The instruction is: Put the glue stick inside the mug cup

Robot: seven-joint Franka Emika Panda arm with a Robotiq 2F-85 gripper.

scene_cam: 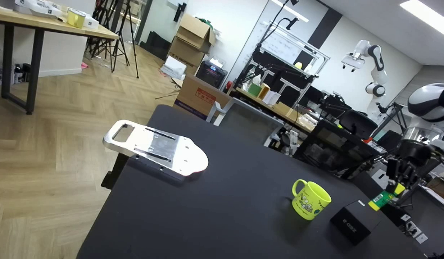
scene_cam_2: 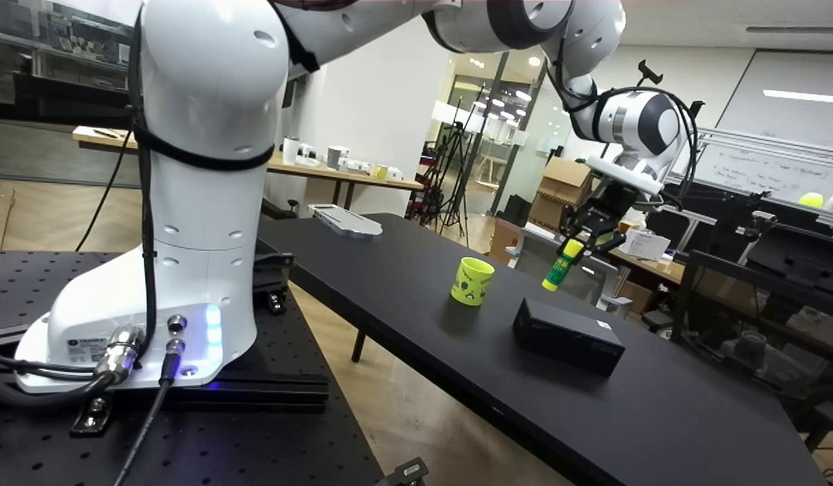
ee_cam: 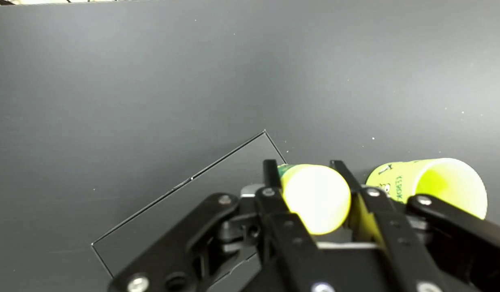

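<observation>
at the black table (scene_cam_2: 403, 290), the task is judged to be about half done: the pick-up looks made, the drop-in is left. the white franka panda arm (scene_cam_2: 217, 101) is stretched out from its base, its upper links carried high and its wrist bent downward. lower down, a black zed 2 box (scene_cam_2: 568, 337) (not called for by the task) is set on the table. the robotiq gripper (ee_cam: 307, 178) is held clear of the table, its jaws clenched on a load. near the box but apart from it, the lime-green mug (scene_cam_2: 472, 282) is stood upright. that load is the glue stick (scene_cam_2: 560, 267), gripped by its yellow end, its green body pointed down, neither inside the mug nor over its mouth. a sideways shift, a lowering and a release are judged to be needed.
</observation>
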